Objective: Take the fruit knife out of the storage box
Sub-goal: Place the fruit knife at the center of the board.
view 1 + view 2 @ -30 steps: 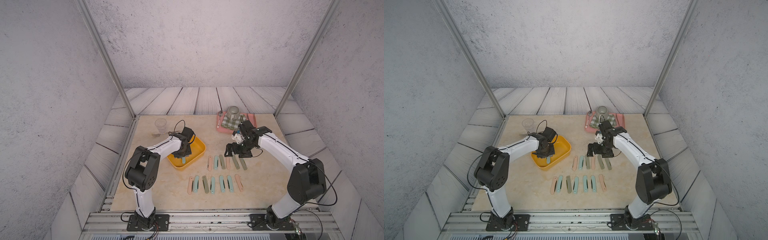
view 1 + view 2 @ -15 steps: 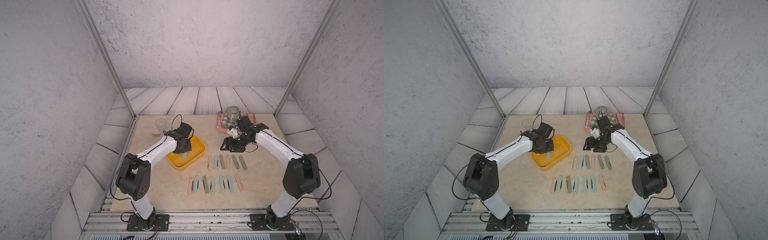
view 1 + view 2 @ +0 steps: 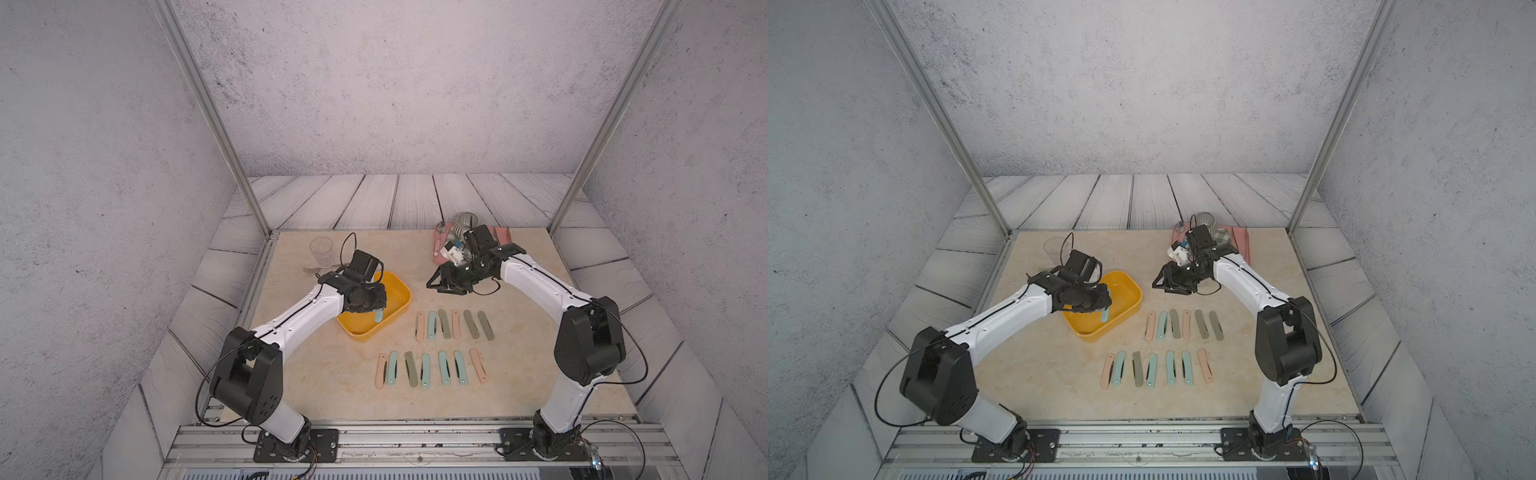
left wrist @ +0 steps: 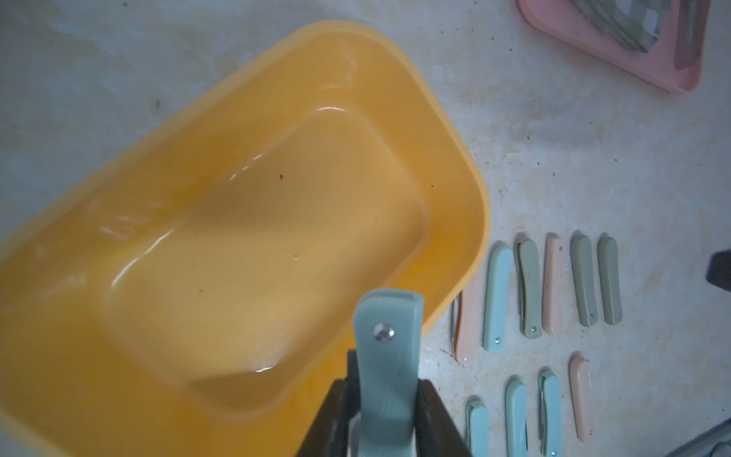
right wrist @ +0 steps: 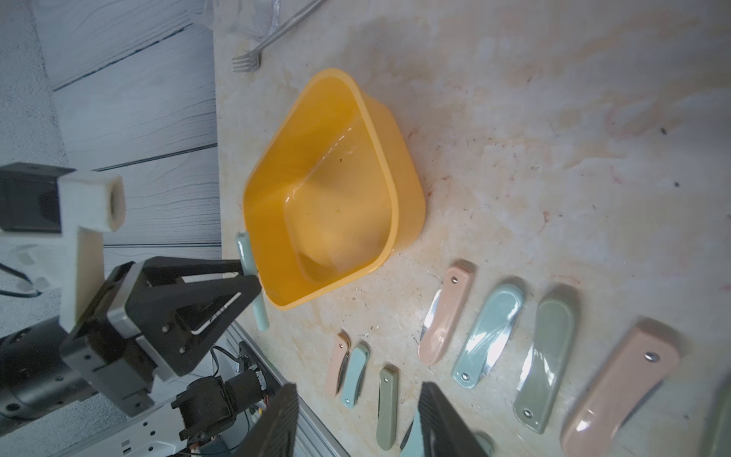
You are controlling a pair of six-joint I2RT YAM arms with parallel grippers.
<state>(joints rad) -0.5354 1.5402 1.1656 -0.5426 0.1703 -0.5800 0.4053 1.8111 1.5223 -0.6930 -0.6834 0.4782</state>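
left gripper (image 3: 375,308) is clamped on the fruit knife (image 3: 378,318), a pale teal folded one. in the left wrist view the two dark fingers (image 4: 334,411) press flat against the handle's sides, and the riveted end of the fruit knife (image 4: 385,336) sticks well out past the tips of the left gripper (image 4: 385,395). both top views show the knife hanging roughly upright below the jaws, its lower end over the inside of the storage box (image 3: 399,286), toward the box's long wall that faces the knife rows. how far its tip sits above the box floor cannot be told. the right wrist view shows the same grip side on: the knife (image 5: 262,316) runs crosswise through the left gripper (image 5: 250,277), beside a corner of the storage box (image 5: 375,118). right gripper (image 3: 436,284) hovers off the box's far short end, apart from it. its jaws are partly parted and hold nothing; both fingers (image 5: 277,419) are separated in its own wrist view. on the table (image 3: 332,374), a row of six folded knives (image 3: 444,323) lies just beside the box, a row of seven (image 3: 425,370) further out. pink tray (image 4: 593,51) well beyond the box's far end, clear cup (image 3: 321,249) and fork (image 5: 247,61) off its other side.
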